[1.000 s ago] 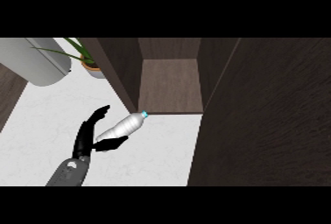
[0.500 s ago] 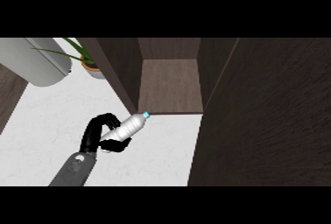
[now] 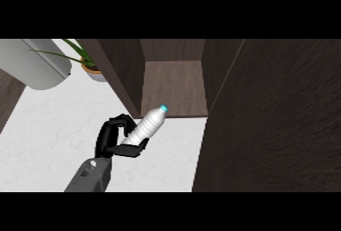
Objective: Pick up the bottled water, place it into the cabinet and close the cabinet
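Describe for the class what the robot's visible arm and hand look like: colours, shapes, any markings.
One arm shows, the left: a smooth grey forearm, boxy and widening toward the lower edge, with a small light round mark near the wrist. It ends in a glossy black hand with slim, segmented fingers and a thumb. No cables or sleeves show.

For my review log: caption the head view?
Left hand grips the bottled water before the open cabinet.

Robot hand (image 3: 118, 137): black, on a grey forearm (image 3: 90, 176). Bottled water (image 3: 148, 126), in its grasp: clear whitish with a light blue cap. Counter (image 3: 47, 135): white, faintly marbled. Cabinet (image 3: 173, 85), beyond it: dark brown woodgrain. Plant (image 3: 76, 56): green leaves, terracotta pot.
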`<control>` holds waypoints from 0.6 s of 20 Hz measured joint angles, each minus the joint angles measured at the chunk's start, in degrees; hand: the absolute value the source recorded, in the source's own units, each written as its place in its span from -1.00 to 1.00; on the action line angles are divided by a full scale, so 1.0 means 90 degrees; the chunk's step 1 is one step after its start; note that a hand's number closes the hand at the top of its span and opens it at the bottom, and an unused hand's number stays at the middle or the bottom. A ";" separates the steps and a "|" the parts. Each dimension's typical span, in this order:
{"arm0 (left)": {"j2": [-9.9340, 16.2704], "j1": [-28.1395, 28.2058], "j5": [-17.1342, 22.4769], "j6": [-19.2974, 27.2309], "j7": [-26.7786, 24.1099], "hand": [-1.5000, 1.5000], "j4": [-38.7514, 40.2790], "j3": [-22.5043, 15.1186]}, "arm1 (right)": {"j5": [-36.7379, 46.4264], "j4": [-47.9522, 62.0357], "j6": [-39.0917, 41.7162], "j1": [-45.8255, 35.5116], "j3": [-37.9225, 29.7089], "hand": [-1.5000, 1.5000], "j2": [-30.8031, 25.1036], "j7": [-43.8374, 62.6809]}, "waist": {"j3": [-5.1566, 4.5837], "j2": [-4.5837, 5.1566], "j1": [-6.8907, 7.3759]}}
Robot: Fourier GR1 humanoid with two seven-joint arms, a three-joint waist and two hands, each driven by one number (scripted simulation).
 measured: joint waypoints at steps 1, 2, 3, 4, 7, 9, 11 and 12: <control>-0.0045 -0.0036 0.0192 -0.0324 -0.0094 1.00 -0.0019 0.0072 | -0.0006 0.0005 0.0009 -0.0009 -0.0079 -1.00 -0.0018 -0.0006 | 0.0000 0.0005 0.0000; -0.0089 -0.0028 0.0398 -0.0572 -0.0193 1.00 -0.0042 0.0059 | -0.0013 0.0002 0.0023 0.0032 -0.0127 -1.00 -0.0028 -0.0027 | 0.0001 0.0004 -0.0011; -0.0124 -0.0039 0.0590 -0.0785 -0.0268 1.00 -0.0074 0.0064 | -0.0029 0.0005 0.0063 0.0062 -0.0240 -1.00 -0.0050 -0.0064 | 0.0003 0.0005 -0.0008; -0.0152 -0.0031 0.0735 -0.1005 -0.0329 1.00 -0.0086 0.0044 | -0.0060 0.0008 0.0115 0.0129 -0.0378 -1.00 -0.0075 -0.0120 | 0.0006 0.0005 -0.0007; -0.0205 -0.0125 0.1115 -0.1335 -0.0291 1.00 -0.0207 -0.0097 | -0.0218 0.0016 0.0368 0.0333 -0.0843 -1.00 -0.0167 -0.0298 | 0.0013 0.0003 0.0013; -0.0224 -0.0240 0.1390 -0.1388 -0.0190 1.00 -0.0254 -0.0278 | -0.0368 0.0005 0.0507 0.0420 -0.1178 -1.00 -0.0200 -0.0375 | 0.0016 -0.0001 -0.0007; -0.0236 -0.0319 0.1644 -0.1308 -0.0112 1.00 -0.0364 -0.0535 | -0.0496 0.0030 0.0647 0.0441 -0.1492 -1.00 -0.0233 -0.0376 | 0.0017 -0.0001 0.0006; -0.0240 -0.0372 0.1809 -0.1225 -0.0041 1.00 -0.0423 -0.0675 | -0.0577 0.0073 0.0747 0.0518 -0.1661 -1.00 -0.0229 -0.0482 | 0.0017 -0.0002 0.0001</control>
